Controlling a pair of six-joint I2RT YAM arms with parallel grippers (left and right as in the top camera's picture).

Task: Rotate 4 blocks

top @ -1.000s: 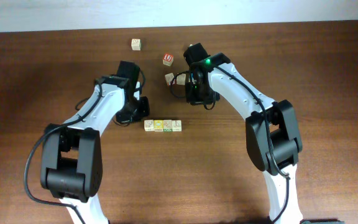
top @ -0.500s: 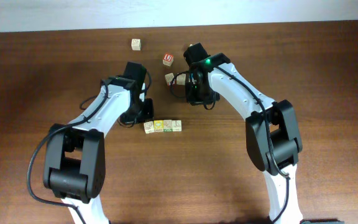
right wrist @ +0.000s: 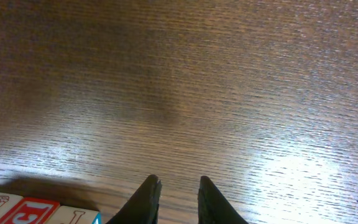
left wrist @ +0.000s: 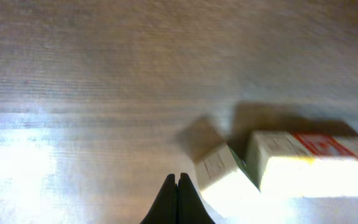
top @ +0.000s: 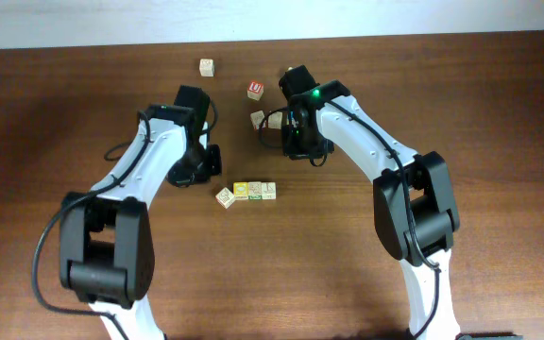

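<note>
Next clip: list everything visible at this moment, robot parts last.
blocks in a row: four, pale with printed tops, mid-table; leftmost one sits askew.
red-faced block: one, far side of the table.
loose pale blocks: at least three, one near the far edge, two beside the right arm.
table: one, dark brown wood.
arms: two, white with black joints.
left hand: black, shut, empty, beside the askew block.
right hand: black, slightly open, empty.

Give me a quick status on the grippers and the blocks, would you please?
Left gripper shut, empty, by the end block, which sits skewed. Right gripper slightly open, empty. Other three blocks in line. Nothing in the way.
</note>
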